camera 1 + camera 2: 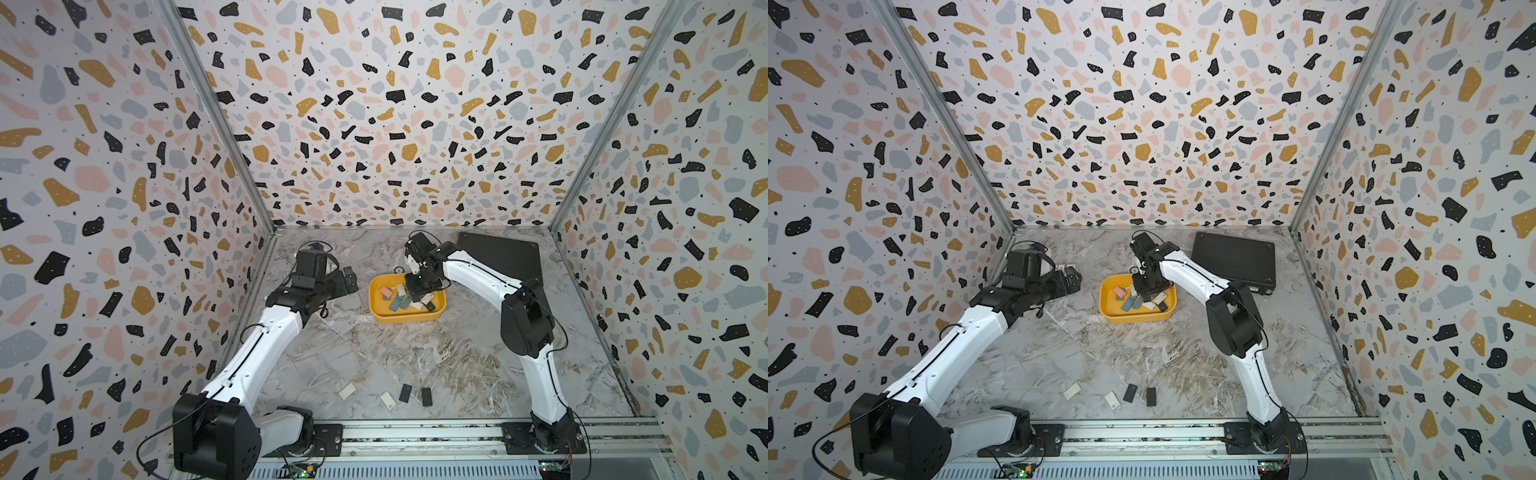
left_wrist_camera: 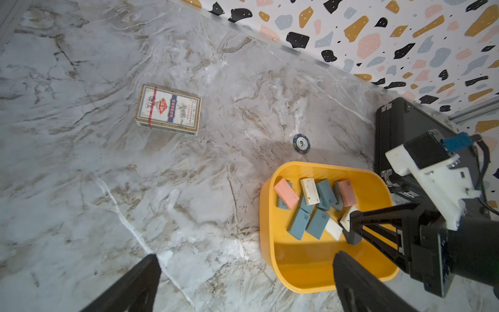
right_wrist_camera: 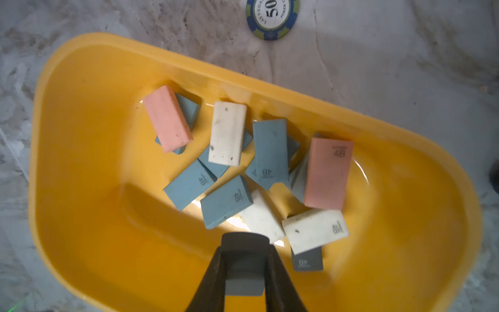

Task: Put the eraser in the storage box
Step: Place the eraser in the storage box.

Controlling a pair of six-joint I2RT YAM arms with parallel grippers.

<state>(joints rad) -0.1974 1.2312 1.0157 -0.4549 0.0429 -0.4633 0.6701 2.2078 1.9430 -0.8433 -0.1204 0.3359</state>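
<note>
Your right gripper [image 3: 244, 243] is clamped on a grey eraser [image 3: 244, 281] and hangs inside the rim of the yellow box [image 1: 405, 321] at mid-table. It is beside the pile [image 3: 226, 132] of pink, white and blue erasers lying in the box. Your left gripper [image 1: 350, 281] hangs just left of the box, jaws wide apart. Four loose erasers [image 1: 405, 392] lie on the near table.

A round blue-and-green poker chip [image 3: 272, 19], at twelve o'clock of the shallow yellow plastic tub [image 3: 81, 108], reads "50" and "LAS VEGA"; inside, a blue rectangular eraser [image 3: 226, 201], pink eraser [image 3: 328, 174] and white eraser [image 3: 314, 232] bear "4B".
</note>
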